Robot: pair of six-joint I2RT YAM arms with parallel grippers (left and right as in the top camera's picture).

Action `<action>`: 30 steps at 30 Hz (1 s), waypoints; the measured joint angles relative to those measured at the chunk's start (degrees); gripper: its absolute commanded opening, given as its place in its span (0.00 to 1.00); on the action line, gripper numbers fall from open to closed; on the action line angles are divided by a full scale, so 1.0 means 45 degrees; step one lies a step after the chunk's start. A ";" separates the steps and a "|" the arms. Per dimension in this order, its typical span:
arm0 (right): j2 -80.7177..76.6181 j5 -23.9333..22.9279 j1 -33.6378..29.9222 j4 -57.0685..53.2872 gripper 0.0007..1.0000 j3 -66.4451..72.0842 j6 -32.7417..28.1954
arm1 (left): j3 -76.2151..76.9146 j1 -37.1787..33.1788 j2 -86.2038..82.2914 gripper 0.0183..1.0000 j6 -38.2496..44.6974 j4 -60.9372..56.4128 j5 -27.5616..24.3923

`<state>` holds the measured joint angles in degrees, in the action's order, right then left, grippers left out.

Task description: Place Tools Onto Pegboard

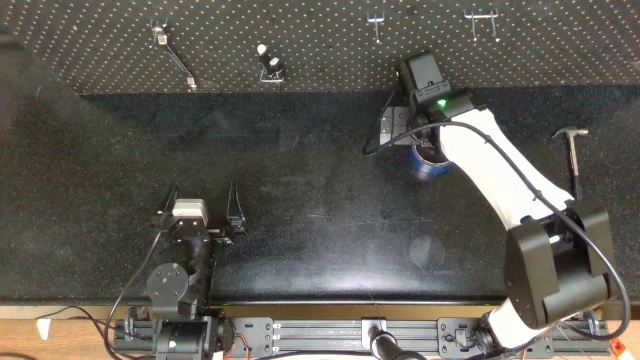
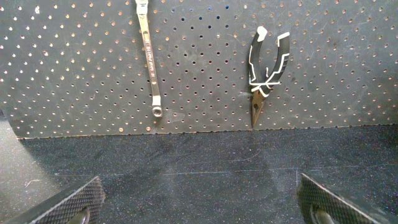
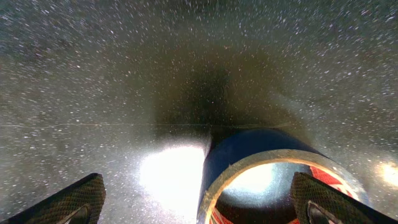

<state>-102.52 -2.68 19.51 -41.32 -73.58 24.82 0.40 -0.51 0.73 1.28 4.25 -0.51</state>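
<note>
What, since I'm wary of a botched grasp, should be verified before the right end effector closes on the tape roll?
1. Right end effector open: ok, fingers spread wide.
2. Tape roll's wall between its fingers: ok, one finger over the roll's opening.
3. Fingers low enough around the roll's wall: cannot tell.
4. Empty hooks on the pegboard: ok, two free at its right.
5. Left end effector out of the way: ok, open, near its own base.
6. Hammer apart from the roll: ok, lying well off to the side.

no legible text, labels, numbers or signs anywhere
</note>
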 measured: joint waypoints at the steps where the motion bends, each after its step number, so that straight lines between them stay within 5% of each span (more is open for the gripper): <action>1: -0.0068 0.0005 0.0005 0.0000 0.98 0.0000 0.0000 | 0.0000 0.0000 0.0000 1.00 0.0000 0.0000 0.0000; 25: -0.0792 0.0408 0.0000 -0.0481 0.98 -0.0015 -0.0636 | 0.0000 0.0000 0.0000 1.00 0.0000 0.0000 0.0000; 30: -0.0792 0.0777 0.0005 -0.0481 0.50 -0.0015 -0.1132 | 0.0000 0.0000 0.0000 1.00 0.0000 0.0000 0.0000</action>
<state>-106.08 0.82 19.53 -43.48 -73.65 19.73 0.40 -0.51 0.73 1.28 4.25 -0.51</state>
